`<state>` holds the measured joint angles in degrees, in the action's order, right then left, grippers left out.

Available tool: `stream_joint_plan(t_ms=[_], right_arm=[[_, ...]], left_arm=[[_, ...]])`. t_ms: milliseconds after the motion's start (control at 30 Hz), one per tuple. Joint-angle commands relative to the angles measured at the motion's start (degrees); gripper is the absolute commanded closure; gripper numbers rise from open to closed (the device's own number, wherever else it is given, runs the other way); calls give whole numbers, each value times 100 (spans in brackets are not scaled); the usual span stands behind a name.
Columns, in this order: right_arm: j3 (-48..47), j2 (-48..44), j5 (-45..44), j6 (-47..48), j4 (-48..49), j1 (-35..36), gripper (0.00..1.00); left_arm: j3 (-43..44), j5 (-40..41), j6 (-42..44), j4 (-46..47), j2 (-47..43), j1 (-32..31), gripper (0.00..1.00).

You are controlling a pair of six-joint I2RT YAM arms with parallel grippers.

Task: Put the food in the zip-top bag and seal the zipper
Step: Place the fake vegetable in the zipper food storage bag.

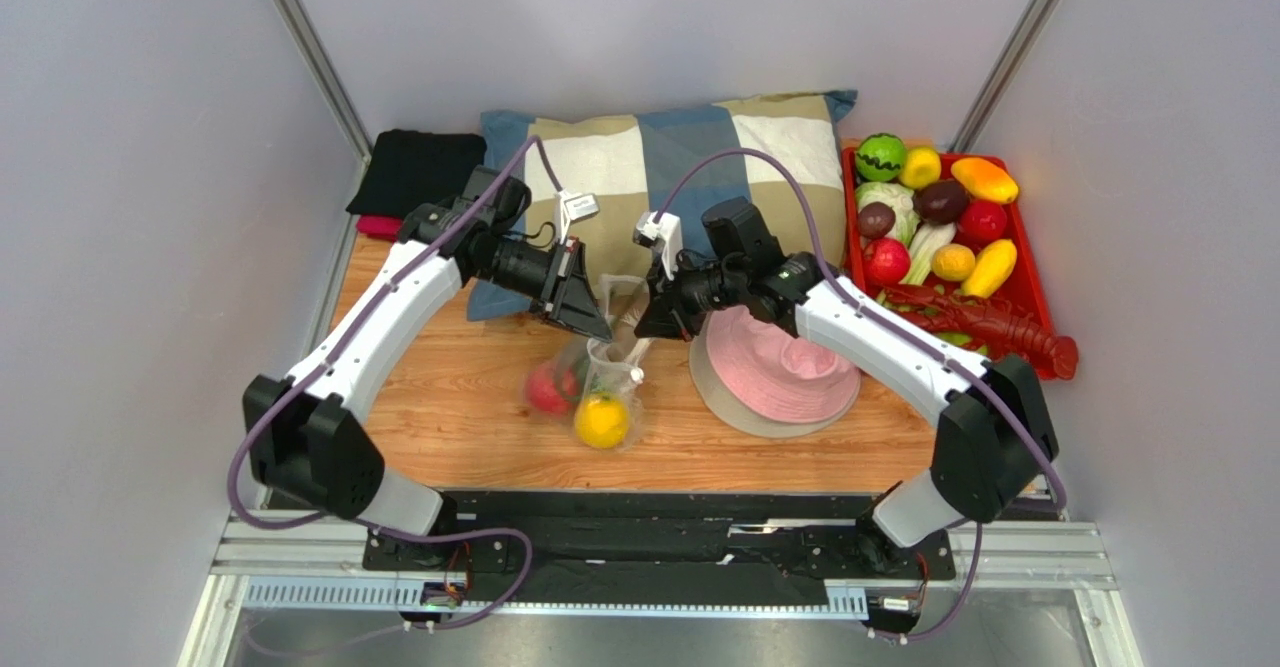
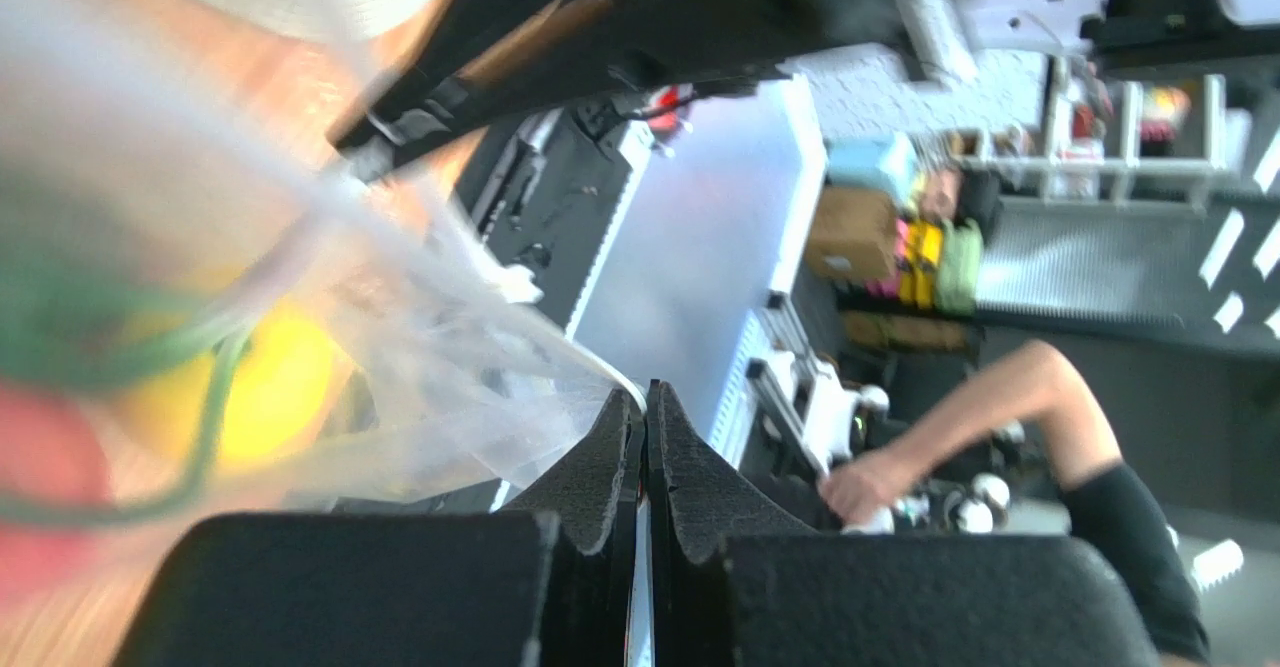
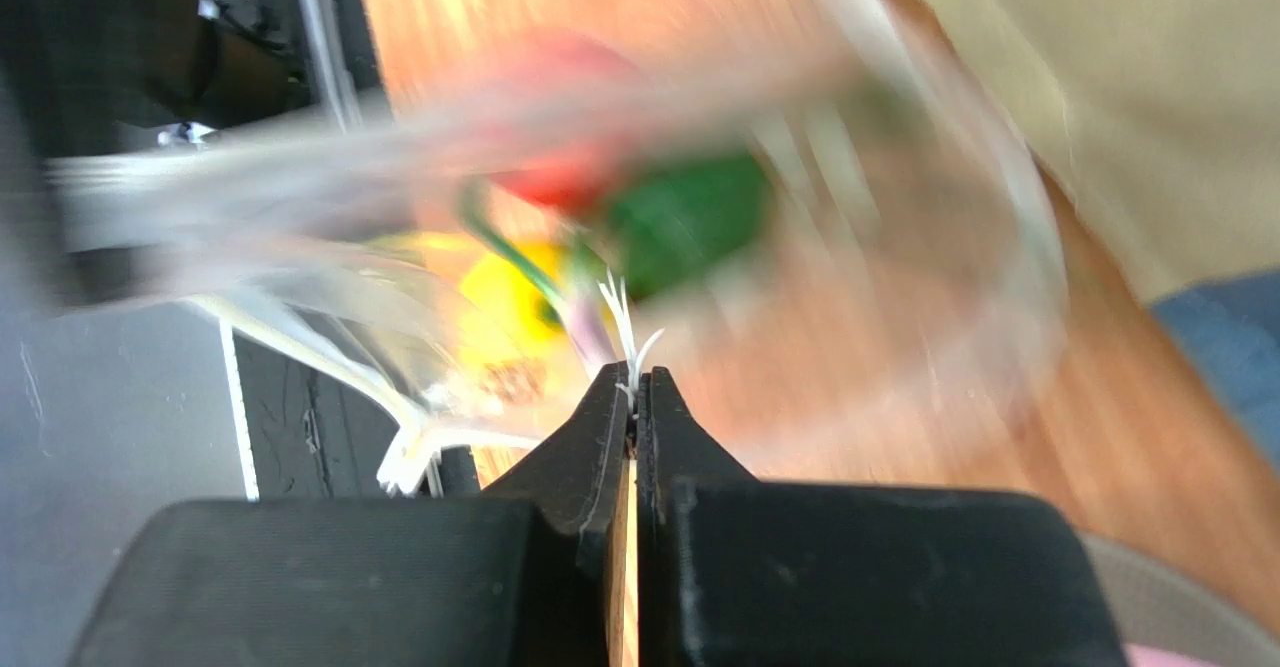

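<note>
Two end effectors meet above the desk [image 1: 451, 397]: your right end effector is pinched together on the roots of a spring onion, and your left end effector [image 2: 645, 405] on the top edge of the bag [image 1: 604, 367], which hangs between them just beside the hat [image 1: 781, 375]. A yellow fruit [image 1: 601, 423] and a red fruit [image 1: 550, 390] sag in its bottom, while more food [image 1: 939, 225] lies in the tray [image 1: 1031, 286], well apart.

At frame centre you see the clear zip-top bag [image 1: 613, 361], top lifted, holding a yellow fruit [image 1: 601, 423] and a red fruit [image 1: 550, 390].
</note>
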<state>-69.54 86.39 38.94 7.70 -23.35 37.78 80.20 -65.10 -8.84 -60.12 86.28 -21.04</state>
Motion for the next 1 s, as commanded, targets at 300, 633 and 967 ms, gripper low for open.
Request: stream_joint_plan(t_ms=[300, 633, 967], right_arm=[[-693, 739, 499, -1763, 375, -16, 100], [-815, -113, 1037, -1702, -211, -104, 100], [-993, -17, -201, -569, -1865, -491, 100]], left_arm=[[-1544, 296, -1999, 2275, -796, -32, 98], [-498, 314, -2701, 3778, -560, -339, 100], [-1521, 981, -2518, 5484, -1095, -621, 100]])
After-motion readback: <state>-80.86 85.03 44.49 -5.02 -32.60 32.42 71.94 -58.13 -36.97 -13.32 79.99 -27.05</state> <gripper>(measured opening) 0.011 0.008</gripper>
